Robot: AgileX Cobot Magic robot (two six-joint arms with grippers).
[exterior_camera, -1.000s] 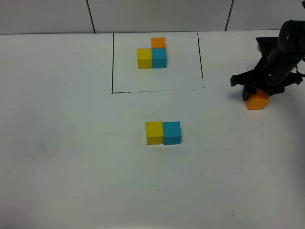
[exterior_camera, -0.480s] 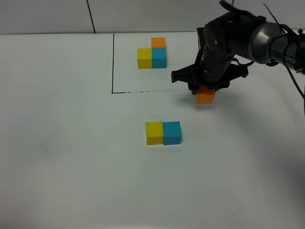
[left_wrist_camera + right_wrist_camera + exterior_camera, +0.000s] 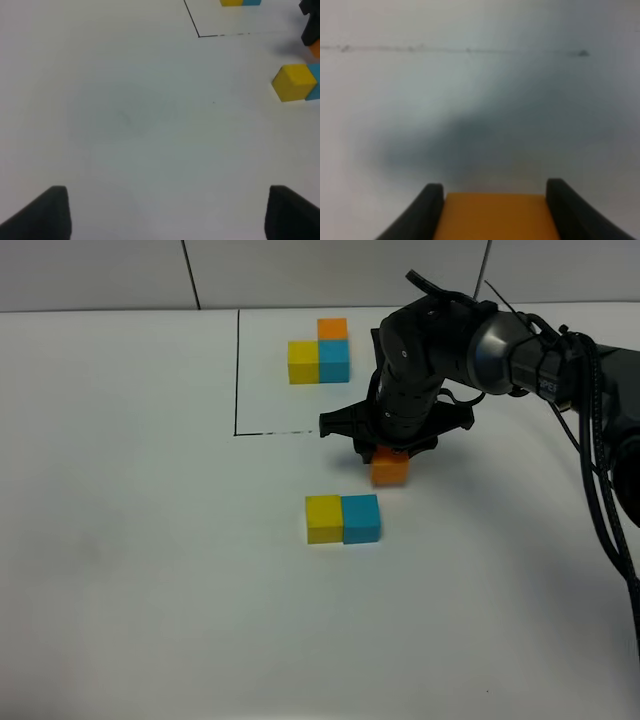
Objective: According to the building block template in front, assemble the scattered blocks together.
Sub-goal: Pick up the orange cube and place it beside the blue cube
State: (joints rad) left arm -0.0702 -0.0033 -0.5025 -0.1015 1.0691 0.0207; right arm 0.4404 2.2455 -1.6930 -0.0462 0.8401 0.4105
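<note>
Within the right tool (image 3: 493,200) — pinched tight — sits the orange cube (image 3: 492,220).

The orange cube (image 3: 390,471), yellow cube (image 3: 324,518) and blue cube (image 3: 361,518) look smooth and matt, like the table (image 3: 150,590).

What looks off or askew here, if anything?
Nothing stands out. The yellow cube and blue cube sit flush and square. The right gripper holds the orange cube just beyond them. The template trio is intact.

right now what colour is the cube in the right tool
Orange: the cube is clamped in the right tool, clearest in the right wrist view.
</note>
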